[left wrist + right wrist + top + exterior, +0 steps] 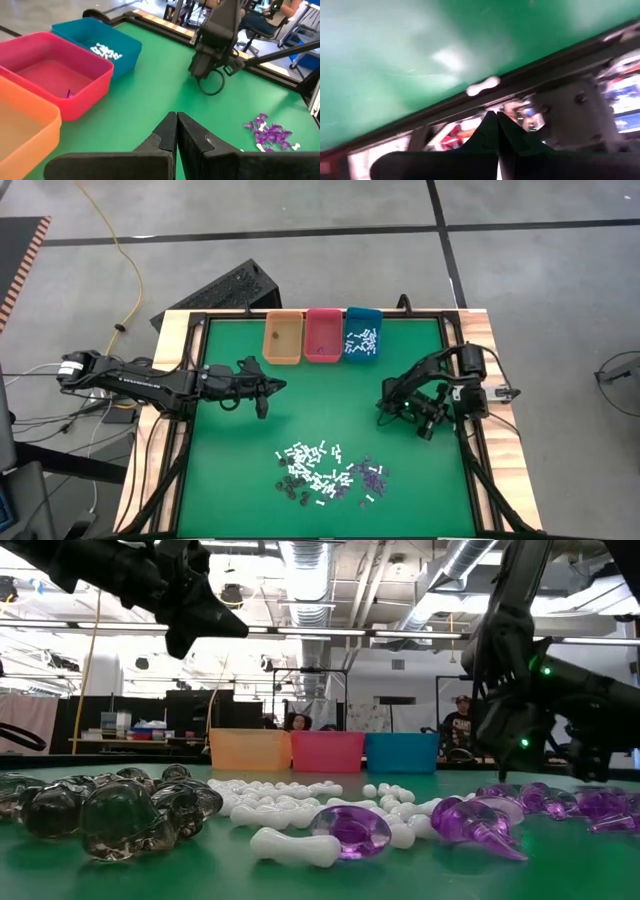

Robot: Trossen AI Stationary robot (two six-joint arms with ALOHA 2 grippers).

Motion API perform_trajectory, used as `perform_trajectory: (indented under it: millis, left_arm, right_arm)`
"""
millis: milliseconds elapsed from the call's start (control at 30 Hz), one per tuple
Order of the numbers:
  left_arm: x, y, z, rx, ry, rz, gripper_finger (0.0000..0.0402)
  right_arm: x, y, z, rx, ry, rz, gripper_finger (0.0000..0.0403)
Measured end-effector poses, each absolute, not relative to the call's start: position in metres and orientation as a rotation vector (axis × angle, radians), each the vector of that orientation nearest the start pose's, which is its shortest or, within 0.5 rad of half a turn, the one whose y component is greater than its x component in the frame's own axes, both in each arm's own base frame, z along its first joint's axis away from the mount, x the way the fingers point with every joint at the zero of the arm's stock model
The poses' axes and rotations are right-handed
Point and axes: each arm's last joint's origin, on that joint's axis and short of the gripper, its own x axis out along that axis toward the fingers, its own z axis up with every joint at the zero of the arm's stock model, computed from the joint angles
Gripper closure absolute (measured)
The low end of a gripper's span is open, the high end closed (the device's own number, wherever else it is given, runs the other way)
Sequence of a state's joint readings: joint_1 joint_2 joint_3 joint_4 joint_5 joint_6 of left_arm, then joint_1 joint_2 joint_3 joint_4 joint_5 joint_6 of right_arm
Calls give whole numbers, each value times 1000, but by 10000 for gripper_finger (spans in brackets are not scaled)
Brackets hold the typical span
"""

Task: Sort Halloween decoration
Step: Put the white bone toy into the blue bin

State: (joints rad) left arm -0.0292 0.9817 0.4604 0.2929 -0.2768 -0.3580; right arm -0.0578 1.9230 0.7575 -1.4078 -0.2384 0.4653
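High view: you are seeing most Halloween decoration (325,475) lying unsorted on the near surface (230,470), white sticks filling only the teal bin (361,335). Wrist views: left gripper (176,120) and right gripper (496,119) fingers are pressing together, empty.

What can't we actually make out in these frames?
- Orange bin: contents unclear; high view too small, low view sees only its wall.
- Pink bin: one purple bit shows in the left wrist view; the near wall hides the rest.
- Dark pieces: uncountable in the high view, too small.
- Right wrist view: blurred; one white piece, surroundings unreadable.
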Motion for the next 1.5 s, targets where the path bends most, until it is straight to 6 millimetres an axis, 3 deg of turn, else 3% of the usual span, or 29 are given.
perform_trajectory:
  millis: [400, 600, 933, 1133, 1500]
  left_arm:
    - [210, 1, 234, -382, 155, 248, 401]
    - [211, -4, 239, -406, 109, 174, 401]
    - [211, -5, 243, -424, 74, 171, 401]
    - [211, -5, 243, -425, 75, 169, 401]
    - [211, -5, 243, -417, 67, 173, 401]
  right_arm:
    - [173, -8, 77, 629, 2513, -371, 387]
    - [167, -7, 80, 467, 2466, -423, 387]
    - [151, -3, 83, 606, 2311, -404, 387]
    - [159, 7, 97, 659, 2239, -513, 387]
    - [204, 37, 118, 647, 2059, -557, 387]
